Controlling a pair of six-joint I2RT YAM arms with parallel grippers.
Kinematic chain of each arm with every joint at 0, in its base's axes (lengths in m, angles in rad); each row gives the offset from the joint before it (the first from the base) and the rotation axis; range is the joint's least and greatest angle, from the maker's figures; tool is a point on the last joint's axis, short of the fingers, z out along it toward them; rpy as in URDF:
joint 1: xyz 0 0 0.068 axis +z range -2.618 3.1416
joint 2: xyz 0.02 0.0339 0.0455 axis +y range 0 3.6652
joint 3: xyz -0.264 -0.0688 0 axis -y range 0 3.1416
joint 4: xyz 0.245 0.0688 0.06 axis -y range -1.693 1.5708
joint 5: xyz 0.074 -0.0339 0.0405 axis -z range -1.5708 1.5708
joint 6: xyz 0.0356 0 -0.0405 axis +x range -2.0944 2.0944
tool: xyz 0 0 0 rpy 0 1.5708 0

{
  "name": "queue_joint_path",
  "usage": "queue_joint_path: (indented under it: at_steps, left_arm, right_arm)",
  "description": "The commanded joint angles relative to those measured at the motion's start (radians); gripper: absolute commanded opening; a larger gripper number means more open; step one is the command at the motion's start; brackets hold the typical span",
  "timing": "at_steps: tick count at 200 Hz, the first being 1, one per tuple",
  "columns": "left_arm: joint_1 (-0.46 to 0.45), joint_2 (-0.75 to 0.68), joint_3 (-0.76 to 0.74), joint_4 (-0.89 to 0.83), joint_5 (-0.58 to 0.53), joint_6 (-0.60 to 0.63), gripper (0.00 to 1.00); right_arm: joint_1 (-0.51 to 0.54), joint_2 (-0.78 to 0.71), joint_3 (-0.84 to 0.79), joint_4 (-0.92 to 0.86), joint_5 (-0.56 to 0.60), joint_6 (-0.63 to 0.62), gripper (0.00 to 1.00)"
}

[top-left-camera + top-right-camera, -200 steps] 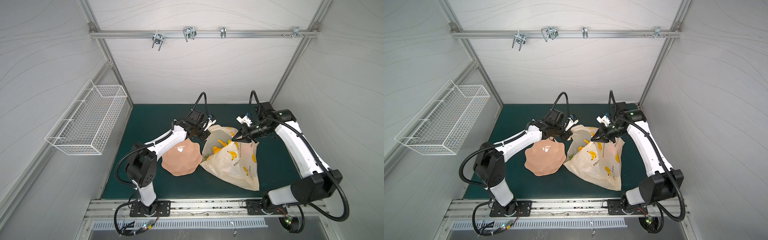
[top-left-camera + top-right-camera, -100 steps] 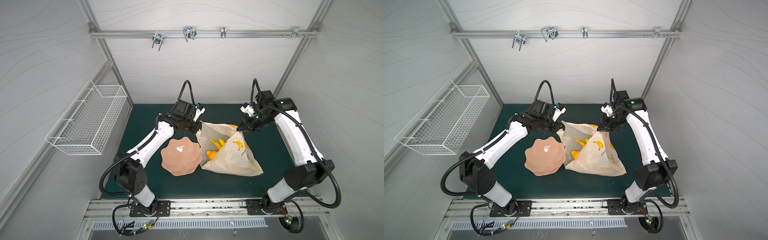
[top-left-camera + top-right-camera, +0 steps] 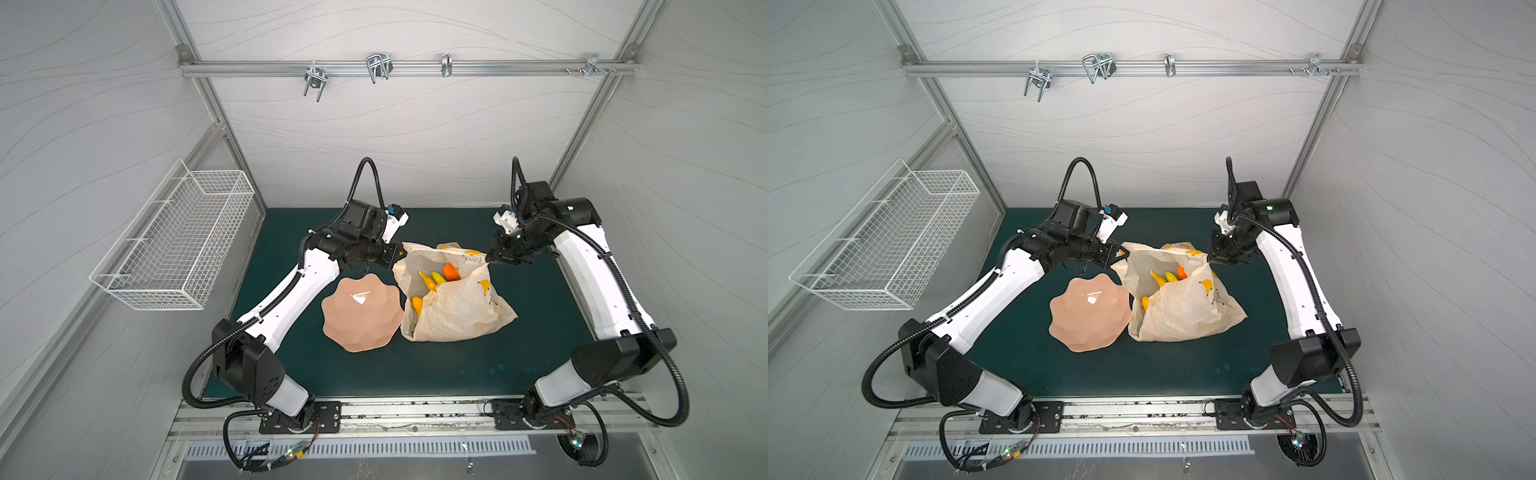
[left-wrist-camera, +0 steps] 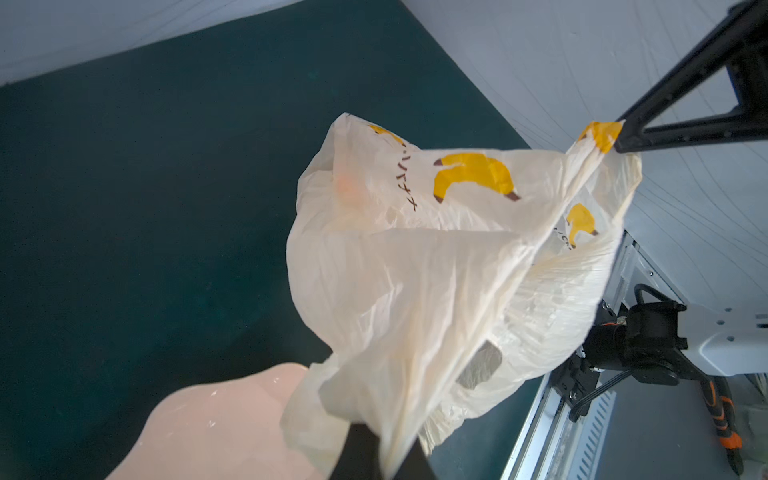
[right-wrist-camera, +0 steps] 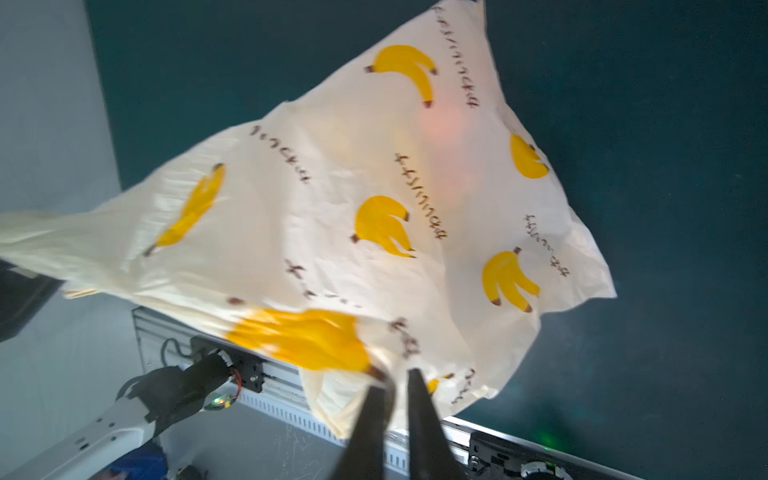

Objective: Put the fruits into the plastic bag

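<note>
The left gripper [image 3: 400,252] is pinching the plastic bag [image 3: 457,309]; the right gripper [image 3: 488,261] is gaping slightly, so the rim at its fingers risks slipping, spilling fruits [image 3: 436,277].

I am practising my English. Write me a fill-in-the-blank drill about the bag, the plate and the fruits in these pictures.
1. The left gripper is shut on the ____.
2. The plate lies beside the bag, and its colour is ____.
3. Next to the bananas in the bag sits a round fruit whose colour is ____.
Missing words: bag; pink; orange.
</note>
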Motion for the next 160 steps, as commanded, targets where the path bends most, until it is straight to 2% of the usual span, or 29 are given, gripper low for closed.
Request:
queue_joint_path:
  at_steps: [1, 24, 28, 34, 49, 72, 91, 114, 127, 140, 160]
  left_arm:
    - [0.016, -0.029, -0.019, -0.012, 0.023, -0.042, 0.0]
    - [0.017, -0.044, -0.042, -0.009, 0.034, -0.05, 0.0]
    - [0.016, -0.046, -0.045, -0.009, 0.037, -0.052, 0.0]
    - [0.016, -0.049, -0.049, -0.009, 0.044, -0.055, 0.0]
    - [0.017, -0.06, -0.06, -0.005, 0.061, -0.064, 0.0]
    - [0.016, -0.076, -0.075, 0.004, 0.069, -0.074, 0.0]
    - [0.017, -0.083, -0.085, 0.004, 0.08, -0.077, 0.0]
    - [0.016, -0.089, -0.095, 0.002, 0.087, -0.077, 0.0]
    - [0.016, -0.093, -0.102, -0.002, 0.08, -0.077, 0.0]
    - [0.017, -0.096, -0.111, -0.003, 0.072, -0.083, 0.0]
    - [0.018, -0.094, -0.115, -0.019, 0.053, -0.102, 0.0]
  right_arm:
    - [-0.018, -0.092, -0.041, 0.022, 0.038, 0.059, 0.4]
    - [-0.018, -0.158, -0.026, 0.065, -0.007, 0.085, 0.63]
    - [-0.017, -0.171, -0.022, 0.072, -0.016, 0.088, 0.7]
    - [-0.017, -0.188, -0.015, 0.082, -0.035, 0.094, 0.73]
    - [-0.017, -0.229, 0.007, 0.107, -0.087, 0.117, 0.77]
    - [0.009, -0.274, 0.029, 0.145, -0.246, 0.188, 0.78]
    - [0.145, -0.286, 0.05, 0.156, -0.282, 0.259, 0.79]
    - [0.382, -0.265, 0.022, 0.128, -0.21, 0.405, 0.78]
    - [0.504, -0.264, -0.041, 0.121, -0.135, 0.51, 0.78]
    - [0.607, -0.277, -0.138, 0.202, -0.109, 0.611, 0.78]
    - [0.708, -0.252, -0.225, 0.286, -0.074, 0.703, 0.78]
